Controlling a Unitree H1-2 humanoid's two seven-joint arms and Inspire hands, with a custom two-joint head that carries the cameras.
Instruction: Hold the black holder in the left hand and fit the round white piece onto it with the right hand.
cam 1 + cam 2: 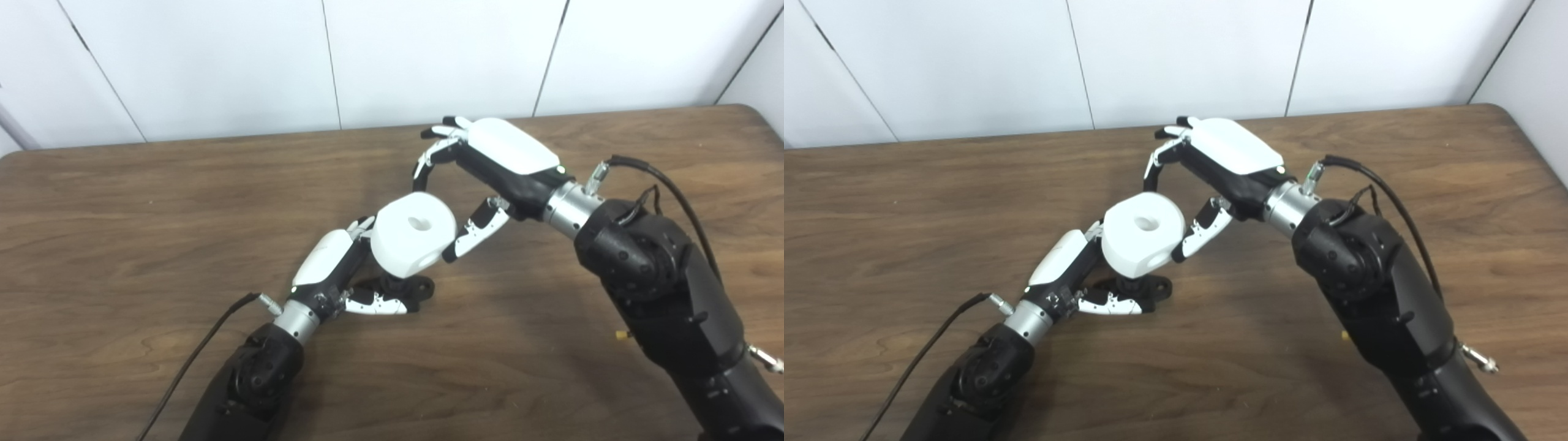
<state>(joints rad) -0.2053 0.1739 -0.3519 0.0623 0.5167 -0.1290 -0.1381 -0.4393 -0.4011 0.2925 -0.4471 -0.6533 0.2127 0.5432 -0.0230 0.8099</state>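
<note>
Left eye view: the left hand (334, 260) grips the black plastic holder (409, 288) low over the brown wooden table (122, 214); the round white plastic piece (412, 234) sits on top (hole facing up). Right eye view: the right hand (1213, 165) holds the piece between its thumb and a finger.

A brown wooden table (122, 245) stands against a white panelled wall (245, 61).
</note>
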